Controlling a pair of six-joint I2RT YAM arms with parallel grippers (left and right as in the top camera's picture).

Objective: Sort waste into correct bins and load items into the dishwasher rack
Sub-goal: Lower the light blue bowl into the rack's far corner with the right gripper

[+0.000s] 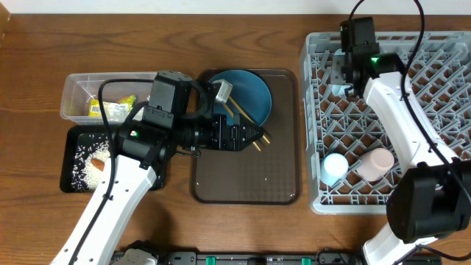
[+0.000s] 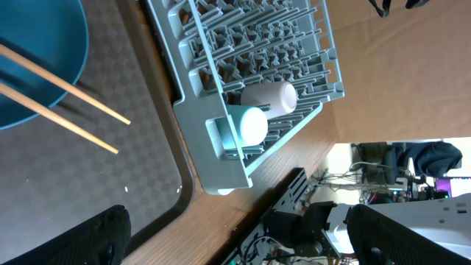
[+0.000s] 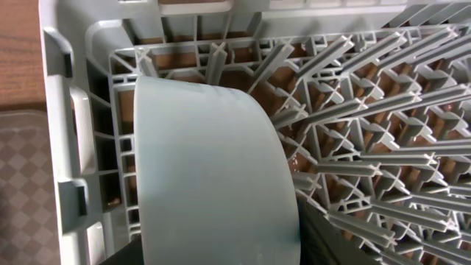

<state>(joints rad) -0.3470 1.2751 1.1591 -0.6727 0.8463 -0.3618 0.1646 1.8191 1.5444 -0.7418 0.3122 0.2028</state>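
Right gripper (image 1: 344,77) at pale-blue bowl (image 3: 213,177), grip unclear. Bowl on edge between pegs, corner of large grey plastic dishwasher rack (image 1: 441,110), probably so pegs prop it. Left gripper (image 1: 259,135) spread wide high above wooden chopsticks (image 2: 66,92) lying across dark-blue round plate (image 1: 250,92).

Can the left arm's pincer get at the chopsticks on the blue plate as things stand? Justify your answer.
Probably yes. The left pincer is open and hovers high above the free ends of the chopsticks, which jut off the plate. Nothing lies between them.
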